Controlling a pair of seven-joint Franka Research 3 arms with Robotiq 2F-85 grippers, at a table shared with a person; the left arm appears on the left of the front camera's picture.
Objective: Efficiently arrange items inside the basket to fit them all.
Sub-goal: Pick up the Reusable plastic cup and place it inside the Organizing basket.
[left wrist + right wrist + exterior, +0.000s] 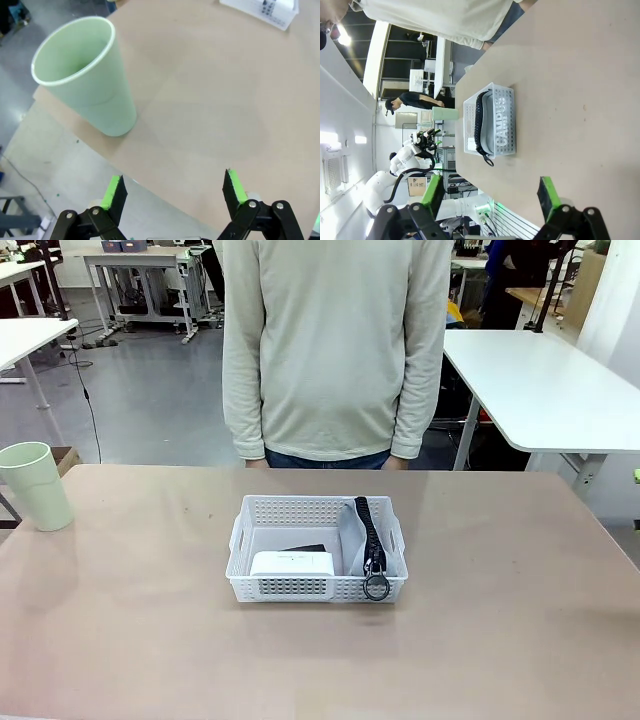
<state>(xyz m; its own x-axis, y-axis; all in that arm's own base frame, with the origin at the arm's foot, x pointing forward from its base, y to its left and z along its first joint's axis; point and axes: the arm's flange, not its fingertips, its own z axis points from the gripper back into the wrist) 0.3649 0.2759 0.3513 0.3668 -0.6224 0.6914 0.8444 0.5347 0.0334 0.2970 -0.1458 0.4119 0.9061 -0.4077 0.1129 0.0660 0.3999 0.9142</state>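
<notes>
The pale green cup (33,485) stands at the table's (500,630) left edge, with the left pincer (175,189) open and empty nearby. Mid-table, the basket (300,504) holds a white box (292,564) and the grey pouch (351,540). The right pincer (491,192) is open and empty.

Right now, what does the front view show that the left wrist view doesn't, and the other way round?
Front view's own: a person at the table's far side, and the basket holding the white box, the black stapler behind it and the grey pouch, whose ring hangs over the near wall. Left wrist view's own: the left gripper, open, and a look down into the pale green cup. Shared: that cup, upright near the table edge; a white perforated corner at the wrist view's top is probably the basket.
</notes>
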